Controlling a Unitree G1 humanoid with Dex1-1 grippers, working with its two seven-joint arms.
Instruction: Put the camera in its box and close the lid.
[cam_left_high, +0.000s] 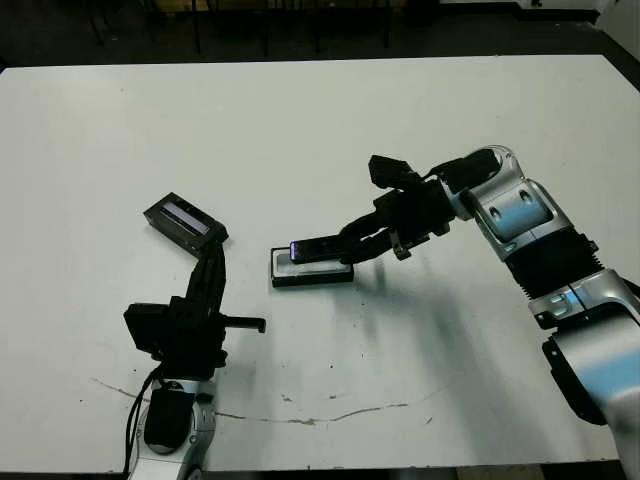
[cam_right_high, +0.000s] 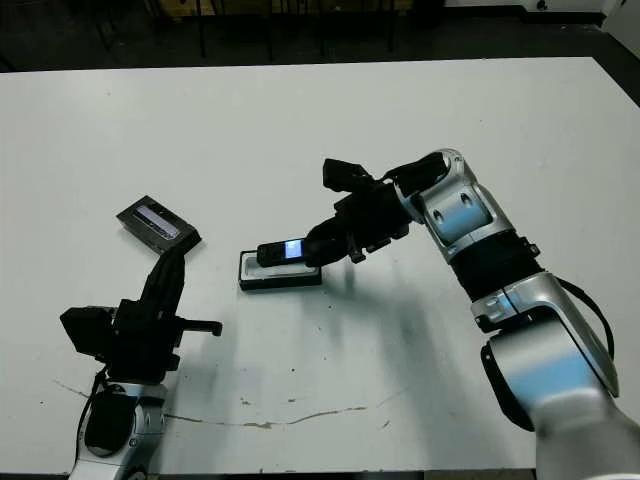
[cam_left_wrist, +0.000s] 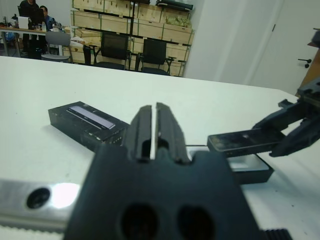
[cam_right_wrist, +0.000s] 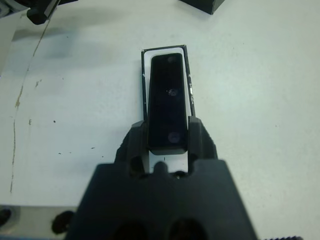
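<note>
right claw (cam_right_wrist: 168, 136): clamped on one end of the slim black bar-shaped camera (cam_right_wrist: 168, 102), fingers on its two long sides
camera: held just above the shallow black box with white lining (cam_left_high: 312, 269), lined up along it, free end over the tray
box: mid-counter, on the white counter (cam_left_high: 330, 120)
lid (cam_left_high: 184, 221): flat black slab with pale strip, lying left of the box, well apart
left claw (cam_left_wrist: 152, 127): fingers nearly together, holding nothing, just short of the lid, about midway across the counter's depth

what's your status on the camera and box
Right hand shut on camera, held just above box. Left hand shut, empty, near lid. Nothing blocking.
</note>
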